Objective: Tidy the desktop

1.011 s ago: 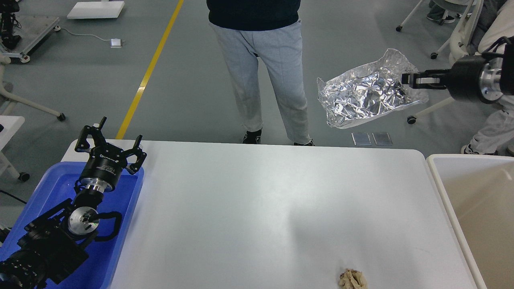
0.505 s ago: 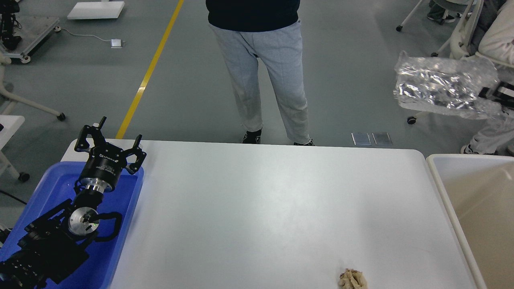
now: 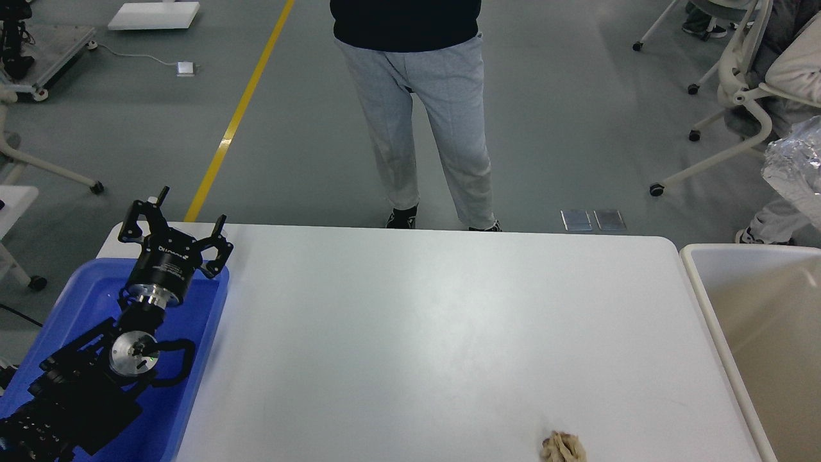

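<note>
The white desktop fills the middle of the head view. A small crumpled beige wad lies on it near the front edge, right of centre. My left gripper is open and empty, held above the far end of the blue tray. A crumpled sheet of clear plastic hangs in the air at the right edge, above the far end of the beige bin. My right gripper is out of view.
A person in grey trousers stands just behind the desktop's far edge. Office chairs stand at the back right. The beige bin sits against the desktop's right side.
The plastic has been carried to the right, from above the floor behind the table to the frame's right edge. My right gripper has left the view. My left arm has not moved.
</note>
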Available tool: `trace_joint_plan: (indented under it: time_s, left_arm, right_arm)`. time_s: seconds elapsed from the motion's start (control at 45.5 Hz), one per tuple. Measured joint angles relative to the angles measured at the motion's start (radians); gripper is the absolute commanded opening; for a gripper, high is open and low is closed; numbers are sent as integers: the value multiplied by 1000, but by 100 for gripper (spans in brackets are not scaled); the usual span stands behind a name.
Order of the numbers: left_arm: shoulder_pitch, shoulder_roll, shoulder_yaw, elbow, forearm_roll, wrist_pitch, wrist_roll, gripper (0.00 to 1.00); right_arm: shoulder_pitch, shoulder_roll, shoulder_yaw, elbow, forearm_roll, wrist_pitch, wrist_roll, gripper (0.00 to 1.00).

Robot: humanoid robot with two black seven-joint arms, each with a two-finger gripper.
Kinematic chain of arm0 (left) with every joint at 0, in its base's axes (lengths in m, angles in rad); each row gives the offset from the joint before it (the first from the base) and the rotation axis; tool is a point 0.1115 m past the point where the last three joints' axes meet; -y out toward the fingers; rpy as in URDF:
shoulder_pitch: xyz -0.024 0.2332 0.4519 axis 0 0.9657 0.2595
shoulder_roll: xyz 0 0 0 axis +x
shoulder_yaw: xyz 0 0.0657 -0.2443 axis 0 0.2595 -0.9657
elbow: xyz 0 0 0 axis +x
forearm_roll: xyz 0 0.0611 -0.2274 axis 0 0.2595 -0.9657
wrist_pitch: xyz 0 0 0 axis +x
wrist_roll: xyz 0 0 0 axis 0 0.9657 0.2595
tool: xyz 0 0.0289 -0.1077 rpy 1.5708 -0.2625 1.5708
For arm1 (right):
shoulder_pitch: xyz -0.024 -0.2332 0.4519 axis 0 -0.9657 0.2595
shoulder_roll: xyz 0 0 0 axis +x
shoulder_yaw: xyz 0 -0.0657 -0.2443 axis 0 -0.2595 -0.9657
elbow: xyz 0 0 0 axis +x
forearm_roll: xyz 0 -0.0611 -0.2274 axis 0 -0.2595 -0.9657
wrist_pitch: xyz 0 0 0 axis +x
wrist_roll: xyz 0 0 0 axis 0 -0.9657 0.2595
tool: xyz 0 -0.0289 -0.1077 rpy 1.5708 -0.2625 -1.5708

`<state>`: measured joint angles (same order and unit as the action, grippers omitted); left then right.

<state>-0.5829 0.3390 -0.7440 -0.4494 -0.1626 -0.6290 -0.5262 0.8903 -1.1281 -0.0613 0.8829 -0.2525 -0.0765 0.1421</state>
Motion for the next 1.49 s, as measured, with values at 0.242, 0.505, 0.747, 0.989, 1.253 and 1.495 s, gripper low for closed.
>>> trace_joint_plan:
  time_s: [0.242,0.505,0.747,0.989,1.253,1.495]
  left_arm:
    - [0,0,0,0,0,0,0,100]
    - [0,0,0,0,0,0,0,100]
    - [0,0,0,0,-1,0,0,100]
    - [0,0,0,0,-1,0,0,100]
    - [0,0,0,0,-1,0,0,100]
    - [0,0,0,0,-2,0,0,100]
  right_arm:
    - [-196,188,44,-278,200,-5,17,0]
    - [-336,403,115,-590,261,17,19,0]
    - [-403,523,139,-701,275,20,19,0]
    - [-432,623,155,-808,284,18,18,0]
    - [-439,660,167,-853,288,17,18,11]
    - [-433,664,169,-866,289,18,17,97]
